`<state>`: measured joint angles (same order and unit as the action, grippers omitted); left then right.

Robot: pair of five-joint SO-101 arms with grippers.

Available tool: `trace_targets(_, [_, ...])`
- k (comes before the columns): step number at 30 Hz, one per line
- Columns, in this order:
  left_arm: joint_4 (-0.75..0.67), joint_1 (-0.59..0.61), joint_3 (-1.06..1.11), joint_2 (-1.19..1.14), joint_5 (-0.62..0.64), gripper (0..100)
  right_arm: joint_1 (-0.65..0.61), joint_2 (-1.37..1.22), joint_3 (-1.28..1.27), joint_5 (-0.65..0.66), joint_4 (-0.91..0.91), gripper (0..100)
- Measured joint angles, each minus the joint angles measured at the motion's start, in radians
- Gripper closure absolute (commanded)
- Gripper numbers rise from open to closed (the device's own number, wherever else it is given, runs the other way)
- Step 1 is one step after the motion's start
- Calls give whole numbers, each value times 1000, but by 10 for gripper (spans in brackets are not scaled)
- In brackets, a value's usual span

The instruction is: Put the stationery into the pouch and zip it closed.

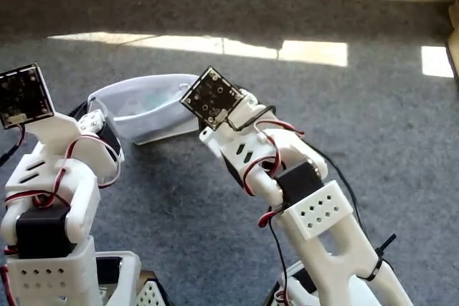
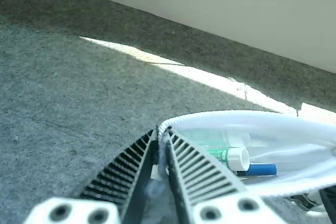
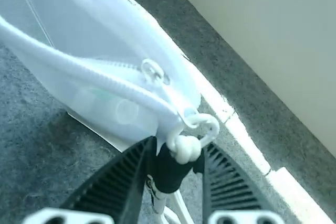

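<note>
The bench wears a grey, carpet-like cover on every side of the tools. Ahead of the left tool, a strip of sunlight slants across the grey, and behind it a shaded band runs along the foot of a plain pale wall. That wall also rises past the right tool. Seen from above, 2 bright patches lie beyond both tools: a long patch and a short patch, with a gap between them.
</note>
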<state>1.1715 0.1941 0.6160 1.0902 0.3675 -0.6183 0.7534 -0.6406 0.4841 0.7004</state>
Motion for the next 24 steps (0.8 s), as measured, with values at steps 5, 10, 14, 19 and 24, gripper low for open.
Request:
trace_targets(5, [0, 0, 0, 0, 0, 993, 5, 0, 0, -2, 0, 983])
trace_targets(10, [0, 0, 0, 0, 0, 993, 8, 3, 2, 32, 61, 993])
trace_targets(14, [0, 0, 0, 0, 0, 993, 8, 23, 2, 51, 114, 993])
trace_targets(19, [0, 0, 3, 0, 0, 992, 8, 130, 0, 54, 133, 993])
trace_targets(24, [0, 0, 3, 0, 0, 988, 5, 227, 0, 54, 242, 993])
